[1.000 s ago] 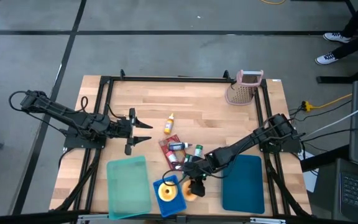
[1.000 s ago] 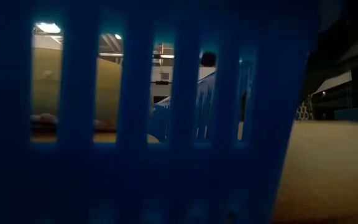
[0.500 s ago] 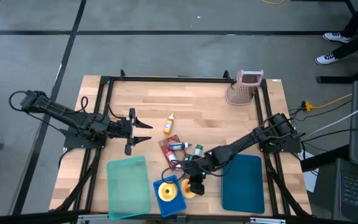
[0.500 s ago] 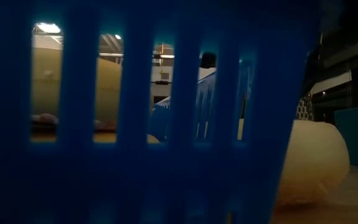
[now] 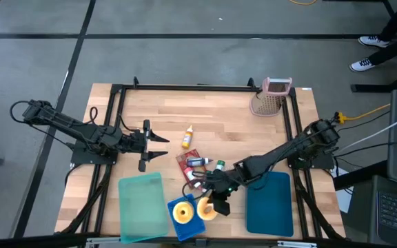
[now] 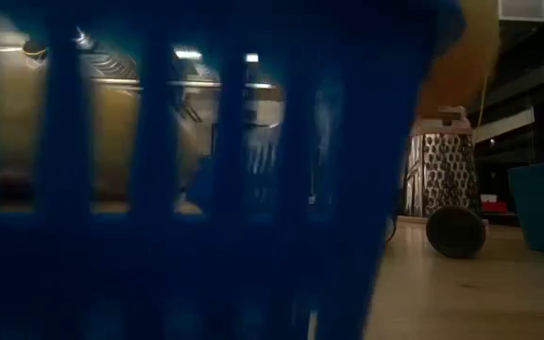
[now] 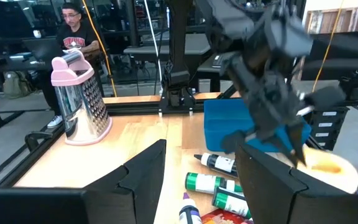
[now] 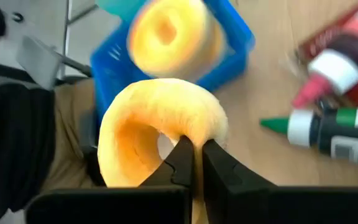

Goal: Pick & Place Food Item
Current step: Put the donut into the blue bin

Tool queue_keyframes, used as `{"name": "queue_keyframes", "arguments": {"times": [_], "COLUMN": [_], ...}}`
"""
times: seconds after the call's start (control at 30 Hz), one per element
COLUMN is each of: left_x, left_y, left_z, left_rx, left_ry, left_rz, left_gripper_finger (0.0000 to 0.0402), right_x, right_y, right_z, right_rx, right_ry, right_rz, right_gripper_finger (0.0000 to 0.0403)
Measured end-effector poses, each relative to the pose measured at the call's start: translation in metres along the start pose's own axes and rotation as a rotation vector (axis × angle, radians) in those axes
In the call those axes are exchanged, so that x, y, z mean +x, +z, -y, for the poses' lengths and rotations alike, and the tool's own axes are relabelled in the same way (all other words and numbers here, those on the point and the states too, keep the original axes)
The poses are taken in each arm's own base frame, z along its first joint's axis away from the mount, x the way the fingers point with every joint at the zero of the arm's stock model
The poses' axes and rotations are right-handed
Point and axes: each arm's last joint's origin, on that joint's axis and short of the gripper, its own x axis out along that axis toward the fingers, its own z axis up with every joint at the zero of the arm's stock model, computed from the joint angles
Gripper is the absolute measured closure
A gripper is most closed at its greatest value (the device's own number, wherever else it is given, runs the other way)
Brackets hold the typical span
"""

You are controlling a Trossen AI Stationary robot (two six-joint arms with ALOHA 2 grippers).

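the right gripper [image 8: 191,163] is pinched shut on the rim of a soft yellow ring-shaped foam doughnut [image 8: 160,127], held beside the blue slatted plastic basket [image 5: 188,217]. it looks light and squashy, so a grip through the ring wall suits it. the left gripper [image 5: 156,144] waits open, well apart.

free: tabletop [image 5: 219,114] far half bare | blocked: bottles [image 5: 200,165] mid-table; blue basket [image 5: 188,219] near edge; grater [image 5: 270,96] far-right corner

Right gripper [image 5: 211,200] closed, left gripper [image 5: 163,145] agape
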Motion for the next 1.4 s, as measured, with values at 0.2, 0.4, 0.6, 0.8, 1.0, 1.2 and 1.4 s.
{"name": "queue_keyframes", "arguments": {"times": [0.2, 0.4, 0.6, 0.8, 1.0, 1.2, 1.4], "left_x": [0.0, 0.0, 0.0, 0.0, 0.0, 0.0, 0.0], "left_y": [0.0, 0.0, 0.0, 0.0, 0.0, 0.001, 0.001], "left_z": [0.0, 0.0, 0.0, 0.0, 0.0, 0.0, 0.0], "left_rx": [0.001, 0.001, 0.001, 0.002, 0.006, 0.007, 0.007], "left_ry": [0.0, 0.0, 0.0, 0.0, 0.001, 0.002, 0.002], "left_rz": [0.005, 0.005, 0.005, 0.0, 0.002, 0.006, 0.009], "left_gripper_finger": [0.0213, 0.0213, 0.0213, 0.0213, 0.0213, 0.0213, 0.0213], "right_x": [-0.015, -0.016, -0.004, 0.021, 0.027, 0.023, 0.037], "right_y": [0.012, 0.02, 0.029, 0.035, 0.038, 0.047, 0.055], "right_z": [-0.014, -0.012, 0.0, 0.015, 0.015, 0.006, 0.004], "right_rx": [-0.063, -0.101, -0.111, -0.112, -0.106, -0.132, -0.155], "right_ry": [-0.01, -0.047, -0.055, 0.031, 0.075, 0.151, 0.155], "right_rz": [0.048, 0.105, 0.152, 0.146, 0.174, 0.237, 0.24], "right_gripper_finger": [0.0392, 0.0392, 0.0393, 0.0393, 0.0393, 0.0393, 0.0393]}}
